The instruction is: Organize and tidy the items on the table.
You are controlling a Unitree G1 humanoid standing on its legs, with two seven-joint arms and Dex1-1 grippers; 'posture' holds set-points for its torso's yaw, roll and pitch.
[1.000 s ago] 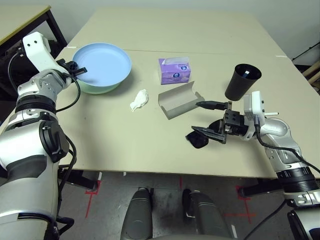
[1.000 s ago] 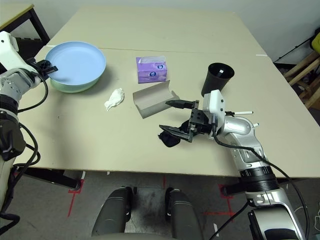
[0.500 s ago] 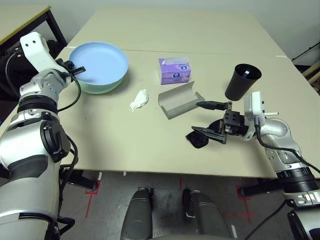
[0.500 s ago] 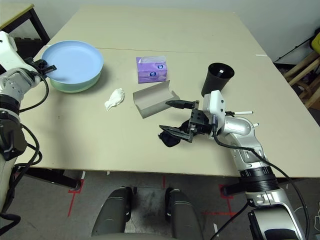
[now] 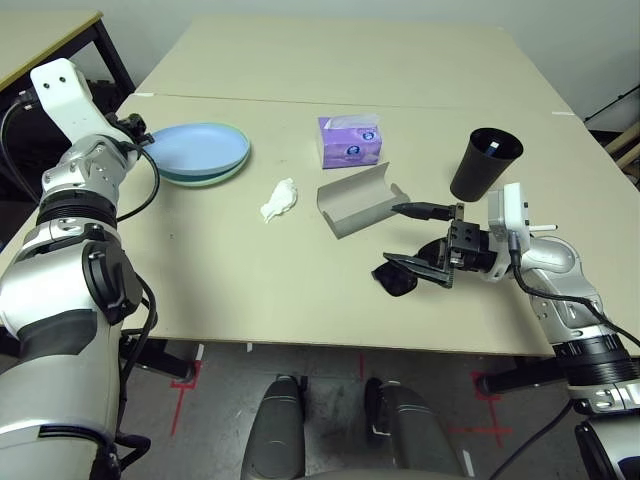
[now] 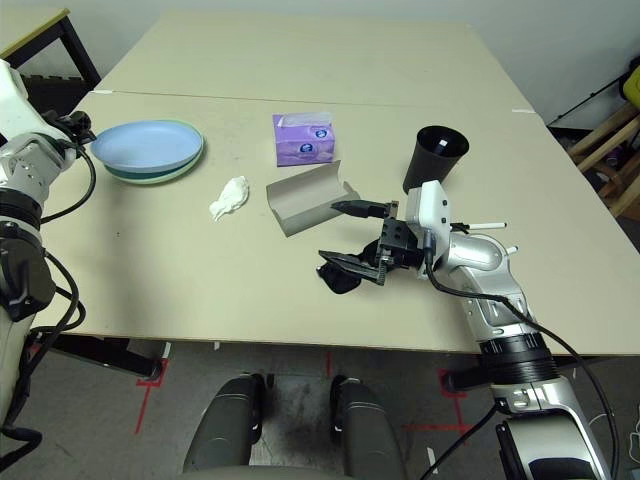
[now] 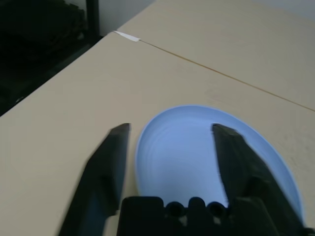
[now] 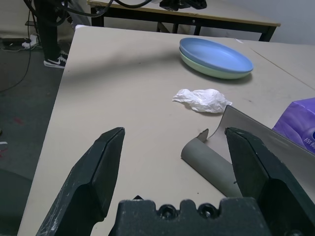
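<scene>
The right gripper [image 5: 420, 240] hovers low over the table [image 5: 250, 290] with its two black fingers spread wide and nothing between them. Just under its lower finger lie the black sunglasses [image 5: 396, 276], a dark folded lump on the beige top; whether the finger actually touches them is hard to tell from here. A little beyond the upper finger sits the grey glasses case [image 5: 358, 200], standing open like a shallow trough, one long wall raised and a small flap at its end. The right wrist view shows that same case [image 8: 231, 162] close in front of the fingers, its curled grey edge nearest.

Behind the gripper's wrist stands the black cup [image 5: 484, 163], upright and tapering, with a thin white-blue pen [image 5: 497, 149] leaning inside it. Another pale pen [image 6: 487, 225] lies flat on the table just past the forearm.

Further out from the case rests the crumpled white tissue [image 5: 278, 199], a small ragged wad, well apart from everything else. The purple tissue box [image 5: 349, 141] stands beyond the case.

Farthest off, at the left side, the light blue plate [image 5: 198, 152] sits nested on the pale green plate [image 5: 205, 180], only a green rim peeking out beneath. The left gripper [image 7: 170, 130] is at the stack's outer edge, fingers parted either side of the blue rim, not closed on it.
</scene>
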